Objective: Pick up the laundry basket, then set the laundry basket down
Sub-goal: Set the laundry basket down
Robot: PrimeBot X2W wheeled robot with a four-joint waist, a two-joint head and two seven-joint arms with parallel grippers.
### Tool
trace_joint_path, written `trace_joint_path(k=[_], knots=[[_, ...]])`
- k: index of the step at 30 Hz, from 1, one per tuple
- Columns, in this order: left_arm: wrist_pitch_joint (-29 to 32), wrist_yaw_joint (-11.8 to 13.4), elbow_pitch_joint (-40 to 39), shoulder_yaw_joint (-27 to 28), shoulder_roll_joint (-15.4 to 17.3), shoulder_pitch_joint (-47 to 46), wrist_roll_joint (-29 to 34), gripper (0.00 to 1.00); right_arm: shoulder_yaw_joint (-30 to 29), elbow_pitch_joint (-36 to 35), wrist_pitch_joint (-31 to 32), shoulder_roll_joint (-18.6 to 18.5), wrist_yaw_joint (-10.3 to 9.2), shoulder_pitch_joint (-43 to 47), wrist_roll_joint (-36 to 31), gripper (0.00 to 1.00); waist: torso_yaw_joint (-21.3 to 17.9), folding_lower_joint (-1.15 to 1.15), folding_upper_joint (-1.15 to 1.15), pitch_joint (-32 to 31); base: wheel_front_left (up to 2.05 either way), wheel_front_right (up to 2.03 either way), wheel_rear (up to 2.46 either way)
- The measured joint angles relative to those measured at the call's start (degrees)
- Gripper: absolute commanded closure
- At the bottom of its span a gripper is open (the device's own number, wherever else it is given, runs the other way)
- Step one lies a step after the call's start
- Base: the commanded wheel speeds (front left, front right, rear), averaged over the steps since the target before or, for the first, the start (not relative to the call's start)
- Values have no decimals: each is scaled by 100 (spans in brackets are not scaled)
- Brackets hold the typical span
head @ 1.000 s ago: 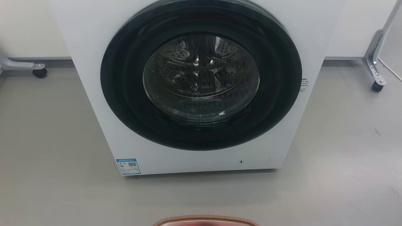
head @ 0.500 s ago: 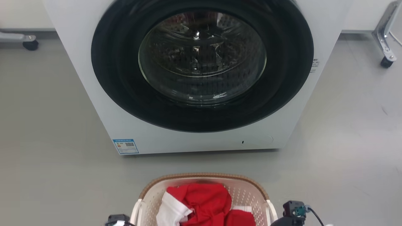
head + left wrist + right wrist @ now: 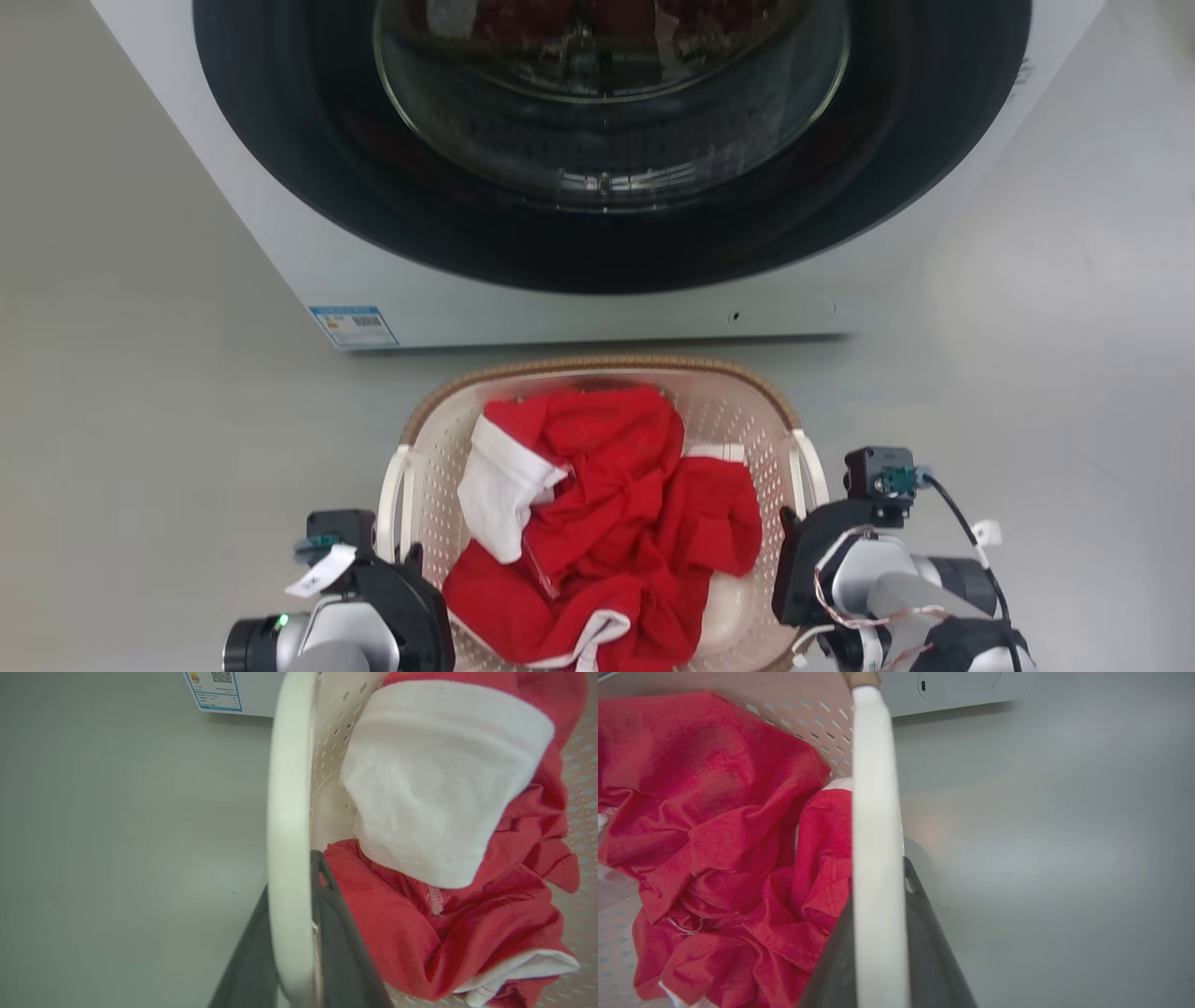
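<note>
A cream-white perforated plastic laundry basket (image 3: 597, 366) with a brown woven-look rim lies between the robot's two hands. Its long axis runs left to right in front of a white front-loading washing machine (image 3: 579, 317) with a dark round glass door. The basket's far side is near the machine's bottom front edge, over smooth grey floor (image 3: 140, 420). Whether its base touches the floor cannot be told.

The left hand (image 3: 292, 877) has its two dark fingers closed narrowly on the smooth white left loop handle (image 3: 285, 788), one finger inside the basket wall and one outside. The right hand (image 3: 878, 886) clasps the right loop handle (image 3: 873, 788) the same way. The hands are equally near, one at each short side.

Inside lies a crumpled red cloth garment with white cuffs (image 3: 597, 504), soft and loosely heaped. The load looks light. Setting it down likely calls for both arms to lower level together, so the rigid basket does not tilt.
</note>
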Motion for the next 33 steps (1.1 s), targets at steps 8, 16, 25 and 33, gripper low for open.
trace_joint_path(k=[8, 16, 25, 33], knots=[[-99, 35, -87, 4, -5, -534, 53, 100, -51, 142, -156, -33, 52, -594, -112, 100, 48, 0, 0, 670, 0, 0, 0], [-151, 53, -135, -3, -12, -996, 112, 100, -91, 226, -296, -81, 101, -1034, -176, 100, 120, 0, 0, 1261, 0, 0, 0], [-243, 100, -169, 10, -12, -1517, 146, 100, -111, 334, -420, -111, 149, -1565, -272, 100, 231, 0, 0, 2024, 0, 0, 0], [-349, 101, -194, 44, -9, -1971, 175, 100, -133, 394, -548, -155, 160, -2061, -359, 100, 300, -1, 0, 2704, 0, 0, 0]])
